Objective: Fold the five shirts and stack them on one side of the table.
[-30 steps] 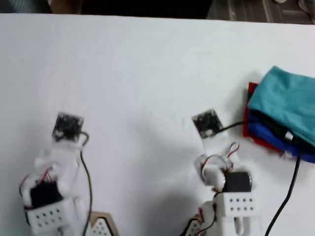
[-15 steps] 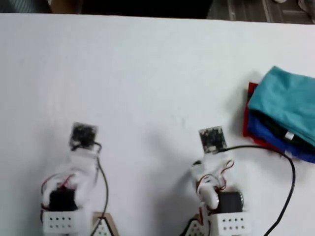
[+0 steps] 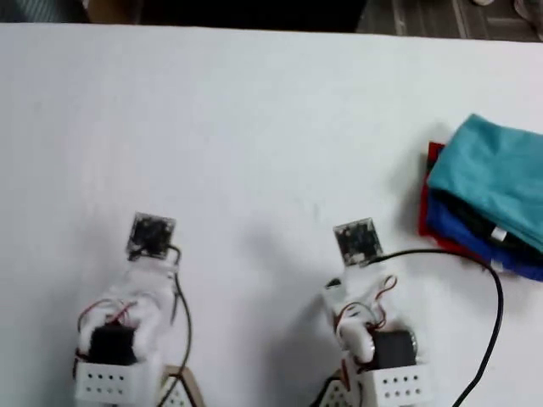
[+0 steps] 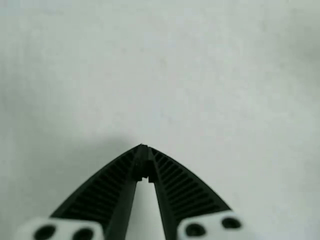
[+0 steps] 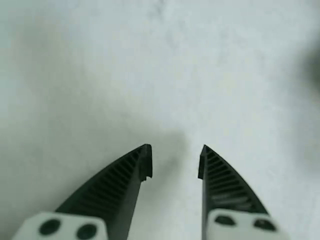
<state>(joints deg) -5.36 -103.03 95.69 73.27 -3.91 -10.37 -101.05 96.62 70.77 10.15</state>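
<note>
Shirt stack (image 3: 488, 199) at table (image 3: 254, 110) right edge; stacking judged near done, count unclear. Left gripper (image 4: 144, 152) clenched, empty. Right gripper (image 5: 174, 160) released, empty. Next: verify pile, otherwise park.

This looks like a robotics lab or workshop bench. A plain white surface (image 3: 254, 127) carries two small arms (image 3: 373, 356) built from white printed parts, with bare red wiring (image 3: 386, 284), an uncovered circuit board (image 3: 356, 240) at the wrist and a loose black cable (image 3: 496, 314). Ahead of the right gripper (image 5: 175, 160), past the surface's far edge, runs a strip of grey floor (image 3: 441, 17).
</note>
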